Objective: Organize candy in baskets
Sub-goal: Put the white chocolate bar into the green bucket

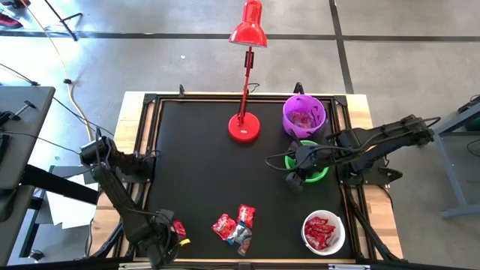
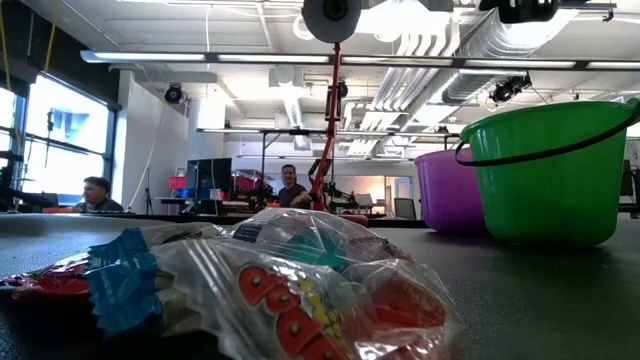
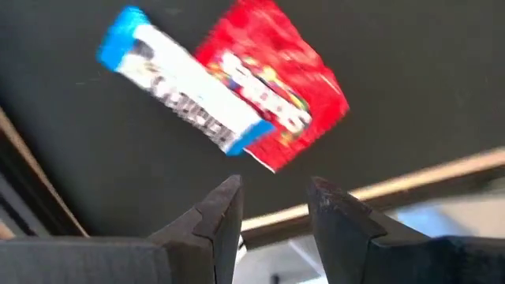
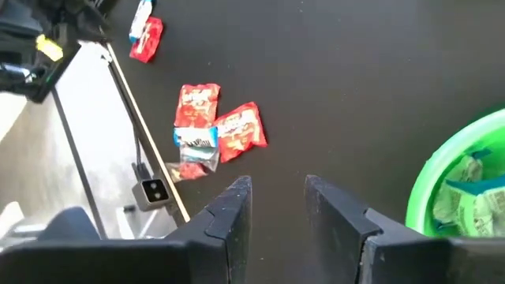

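Table [image 1: 202, 157]: you are working on a matte black mat in a pale wooden frame, on a grey concrete floor; the low view shows two seated people far behind.
Left gripper [image 3: 272, 209]: at the near left corner; your fingers stand parted with nothing between them. Just beyond the tips lie a red packet [image 3: 276, 83] and a blue-and-white bar [image 3: 181, 83], the bar lying partly across the packet, both crinkly film.
Loose pile [image 1: 236, 225]: glossy red and silvery wrappers at the near edge, apart from both grippers.
White basket [image 1: 324, 232]: near right, round, holding red packets.
Right gripper [image 4: 276, 201]: you are at the green basket's [image 1: 309, 161] left rim, fingers slightly parted, empty.
Green basket contents: pale wrapped sweets, seen from the right wrist.
Purple basket [image 1: 304, 116]: just behind the green one, smooth plastic, wrappers inside.
Lamp [image 1: 245, 124]: red, round base, far centre.
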